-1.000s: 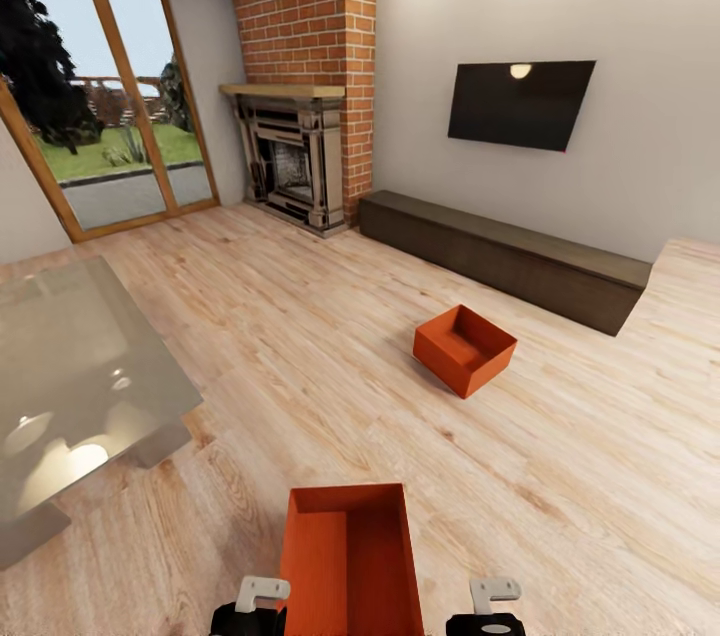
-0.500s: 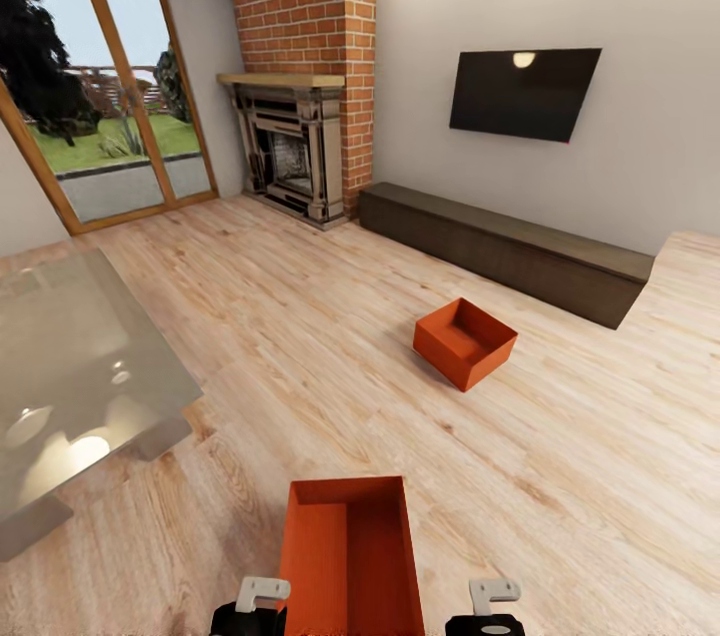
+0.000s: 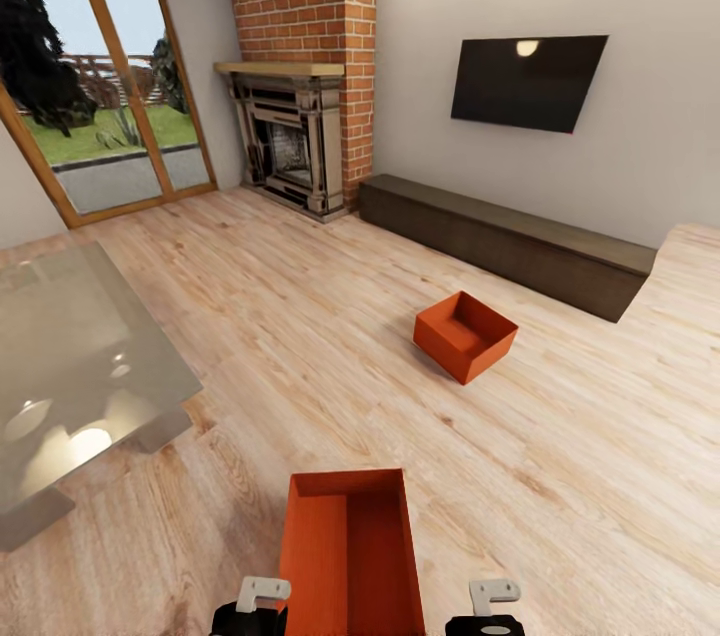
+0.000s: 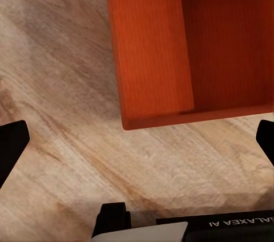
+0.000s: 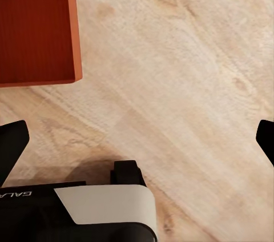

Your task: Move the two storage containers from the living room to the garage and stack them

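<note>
The near storage container (image 3: pixel 350 551) ran off our head view's bottom edge; our glass table (image 3: pixel 70 386) was cut at left.

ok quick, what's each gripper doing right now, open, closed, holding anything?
Left gripper: open, holding nothing, above the floor beside the near bin.
Right gripper: open, holding nothing.
</note>
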Controlling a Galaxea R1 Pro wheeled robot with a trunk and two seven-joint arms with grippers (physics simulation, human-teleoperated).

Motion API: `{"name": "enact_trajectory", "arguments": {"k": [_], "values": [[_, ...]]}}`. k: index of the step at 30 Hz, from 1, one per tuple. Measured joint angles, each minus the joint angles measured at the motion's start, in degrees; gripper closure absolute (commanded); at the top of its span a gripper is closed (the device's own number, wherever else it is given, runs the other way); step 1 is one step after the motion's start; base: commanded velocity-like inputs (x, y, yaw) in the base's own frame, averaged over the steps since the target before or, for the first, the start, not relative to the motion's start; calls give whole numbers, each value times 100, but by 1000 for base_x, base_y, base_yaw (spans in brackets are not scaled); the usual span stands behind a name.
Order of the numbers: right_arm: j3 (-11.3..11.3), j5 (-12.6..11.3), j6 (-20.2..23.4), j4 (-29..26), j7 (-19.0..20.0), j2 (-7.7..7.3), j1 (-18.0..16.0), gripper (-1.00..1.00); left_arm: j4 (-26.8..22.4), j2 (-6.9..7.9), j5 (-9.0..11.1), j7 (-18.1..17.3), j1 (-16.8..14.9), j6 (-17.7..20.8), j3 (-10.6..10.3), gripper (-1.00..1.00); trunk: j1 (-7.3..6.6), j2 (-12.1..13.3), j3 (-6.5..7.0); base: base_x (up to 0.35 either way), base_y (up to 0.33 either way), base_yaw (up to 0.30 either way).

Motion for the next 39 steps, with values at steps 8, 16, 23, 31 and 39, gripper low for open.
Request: {"name": "enact_trajectory", "arguments": {"k": [8,16,23,31,39], "values": [[0,0,0,1,0,0,0,-100,0,0,0,-6,0,0,6,-100,0,0,-74,0,0,0],[0,0,0,1,0,0,0,-100,1,0,0,-7,0,0,8,-100,0,0,-147,0,0,0],[0,0,0,1,0,0,0,-100,1,0,0,-4,0,0,2,-100,0,0,-212,0,0,0],[0,0,0,1,0,0,0,-100,-9,0,8,6,0,0,28,-100,0,0,-286,0,0,0],[2,2,0,1,-11,0,0,-100,-113,78,328,52,-16,26,45,-100,0,0,-359,0,0,0]]}}
